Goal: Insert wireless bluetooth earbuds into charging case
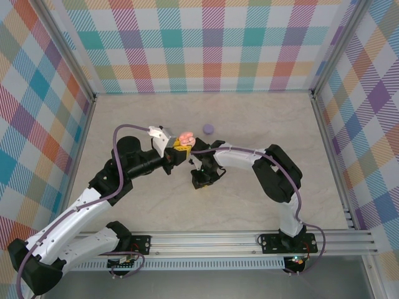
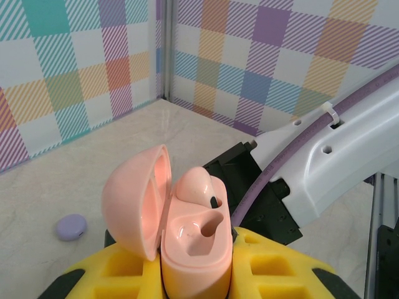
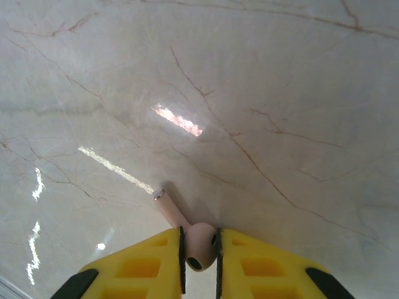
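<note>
**Both grippers clamped, one earbud seated**

The right gripper [image 3: 199,265] pinches a pink earbud [image 3: 201,244] by its head, with the stem against the marble table [image 3: 249,93]. The left gripper [image 2: 196,280] clamps the open pink charging case [image 2: 134,205], a second earbud [image 2: 196,185] seated inside. Beyond lies a lilac case [image 2: 72,227].

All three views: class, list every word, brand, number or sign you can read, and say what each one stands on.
No text can be read anywhere.
The pink case, the seated earbud, the held earbud between the right fingers, the purple case and the right arm show no words, numbers or logos.
</note>
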